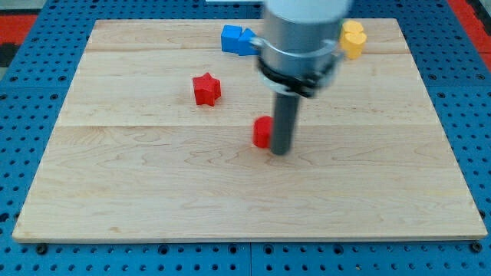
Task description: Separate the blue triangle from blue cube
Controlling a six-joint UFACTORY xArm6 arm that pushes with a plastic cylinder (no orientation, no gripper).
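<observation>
Hand: none is showing on this arm; it is ending in a straight dark rod, so nothing is being grasped or released, and my tip (281,151) is resting on the surface just right of a small red block (263,132).
Tip and red block: they are sitting side by side, apparently touching (the rod is covering the block's right edge, so its shape is hard to make out).
Blue cube (232,37): it is lying near the view's top, a little left of centre, well apart from my tip.
Blue triangle (247,42): it is sitting pressed against the blue cube's right side, and the arm's grey body is hiding part of it (only its left portion is showing).
Red star (206,89): it is lying left of centre, between the blue pair and the red block, apart from both.
Yellow block (353,38): it is sitting at the view's top right, partly behind the arm, its shape being unclear.
Surface (153,192): a pale wooden board is carrying all the blocks.
</observation>
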